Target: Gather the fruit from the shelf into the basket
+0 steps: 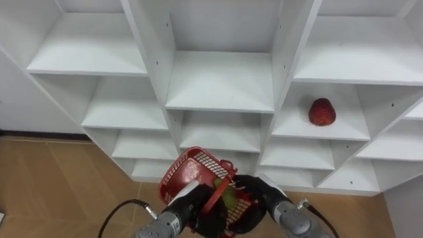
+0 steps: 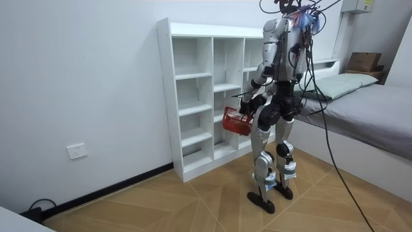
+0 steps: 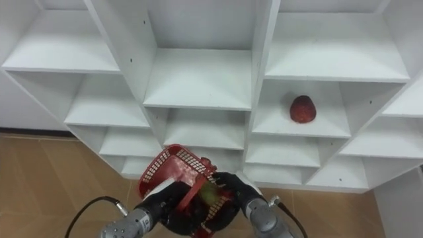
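A red fruit (image 1: 322, 112) lies on a shelf in the white closet's third column from the left, well above and to the right of my hands. Low in the eye views I hold a red mesh basket (image 1: 188, 168), tilted, with my left hand (image 1: 187, 198) curled on its rim by the handle. My right hand (image 1: 261, 192) reaches into the basket from the right, fingers open beside a green fruit (image 1: 229, 197). In the room view I stand upright facing the closet (image 2: 193, 109) with the basket (image 2: 237, 121) at hip height.
The closet's other compartments are bare. Wooden floor (image 1: 59, 185) lies below and to the left. A bed (image 2: 367, 103) stands close behind me on the room view's right.
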Tool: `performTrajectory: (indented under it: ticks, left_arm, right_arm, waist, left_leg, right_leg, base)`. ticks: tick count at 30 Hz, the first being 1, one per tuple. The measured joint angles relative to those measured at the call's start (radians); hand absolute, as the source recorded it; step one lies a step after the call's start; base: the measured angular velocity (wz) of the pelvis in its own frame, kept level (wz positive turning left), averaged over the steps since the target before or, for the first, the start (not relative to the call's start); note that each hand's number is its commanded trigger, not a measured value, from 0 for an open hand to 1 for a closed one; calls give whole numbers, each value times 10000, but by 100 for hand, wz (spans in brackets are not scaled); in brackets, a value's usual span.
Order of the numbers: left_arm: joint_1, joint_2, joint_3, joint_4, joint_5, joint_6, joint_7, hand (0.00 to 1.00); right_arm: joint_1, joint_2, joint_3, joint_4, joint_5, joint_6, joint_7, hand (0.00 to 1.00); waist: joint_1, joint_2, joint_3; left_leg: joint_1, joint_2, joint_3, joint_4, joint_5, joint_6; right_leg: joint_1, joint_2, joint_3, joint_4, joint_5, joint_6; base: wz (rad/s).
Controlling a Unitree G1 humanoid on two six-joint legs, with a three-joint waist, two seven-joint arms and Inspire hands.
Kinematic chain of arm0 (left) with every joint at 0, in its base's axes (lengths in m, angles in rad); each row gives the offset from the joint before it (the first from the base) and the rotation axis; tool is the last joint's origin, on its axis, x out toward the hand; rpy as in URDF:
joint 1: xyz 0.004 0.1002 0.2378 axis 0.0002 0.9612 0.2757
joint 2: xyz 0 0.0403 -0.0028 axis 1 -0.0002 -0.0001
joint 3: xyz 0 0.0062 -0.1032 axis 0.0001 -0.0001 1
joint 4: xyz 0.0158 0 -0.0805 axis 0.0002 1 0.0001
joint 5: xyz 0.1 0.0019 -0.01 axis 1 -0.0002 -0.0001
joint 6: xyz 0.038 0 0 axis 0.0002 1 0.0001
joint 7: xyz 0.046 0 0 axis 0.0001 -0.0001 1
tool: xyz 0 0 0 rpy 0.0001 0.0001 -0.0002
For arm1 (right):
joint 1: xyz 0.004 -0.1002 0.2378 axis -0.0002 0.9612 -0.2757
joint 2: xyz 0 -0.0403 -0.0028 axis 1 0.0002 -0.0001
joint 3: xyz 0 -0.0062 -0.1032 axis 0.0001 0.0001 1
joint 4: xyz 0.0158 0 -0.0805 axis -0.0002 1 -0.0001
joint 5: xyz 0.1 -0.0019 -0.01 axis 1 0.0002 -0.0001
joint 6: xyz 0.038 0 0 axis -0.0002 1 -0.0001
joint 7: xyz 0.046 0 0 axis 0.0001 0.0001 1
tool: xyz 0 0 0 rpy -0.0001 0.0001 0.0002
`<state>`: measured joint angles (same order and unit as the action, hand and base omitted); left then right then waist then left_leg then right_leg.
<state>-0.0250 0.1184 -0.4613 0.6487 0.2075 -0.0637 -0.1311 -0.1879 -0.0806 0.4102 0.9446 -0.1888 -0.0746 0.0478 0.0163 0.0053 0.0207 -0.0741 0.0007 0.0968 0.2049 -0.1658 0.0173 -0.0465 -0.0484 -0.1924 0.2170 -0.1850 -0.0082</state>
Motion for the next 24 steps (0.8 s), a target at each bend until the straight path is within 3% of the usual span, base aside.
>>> performTrajectory:
  ticks: [5, 8, 16, 19, 21, 24]
  left_arm:
    - [13, 147, -2, 82, -1, 0, 149, 100]
    - [43, 177, 2, 200, 5, 0, 321, 100]
    - [54, 117, 46, 494, -9, -96, 433, 100]
    - [70, 139, 89, 492, -314, -97, 465, 100]
    - [129, 153, 170, 508, -1107, -97, 571, 100]
    - [232, 83, 436, 656, -1460, -95, 613, 100]
  right_arm:
    - [518, -49, -9, -189, 18, -216, -26, 0]
    - [639, -49, -14, -191, 310, -261, -27, 0]
    - [851, -129, -46, -363, 348, -369, -37, 0]
    - [1182, -321, -38, -1229, 328, -340, -108, 0]
    - [1517, -514, -92, -2405, 402, -328, -324, 0]
    - [1811, -526, -432, -3589, 657, -352, -554, 0]
  waist:
    - [-241, -225, -75]
    - [-393, -238, -74]
    - [-381, -251, -101]
    - [-377, -252, -104]
    - [-360, -247, -108]
    - [-376, -257, -136]
  left_leg:
    - [103, 11, -48, -20, 0, 0]
    - [194, 12, -26, -55, -1, 0]
    - [567, 16, 131, -140, -2, -2]
    - [609, 19, 132, -159, -2, -2]
    - [627, 20, 127, -161, -2, -2]
    - [710, 26, 149, -170, -2, -3]
  right_leg:
    - [159, 20, 5, -158, 3, 1]
    - [227, 18, 50, -179, 2, 2]
    - [331, 52, 295, -128, 4, 0]
    - [325, 62, 341, -137, 4, 1]
    - [293, 79, 496, -129, 14, 10]
    - [340, 99, 564, -125, 45, 10]
  base:
    - [1]
    - [-7]
    - [-11]
    - [-2]
    - [-12]
    - [-11]
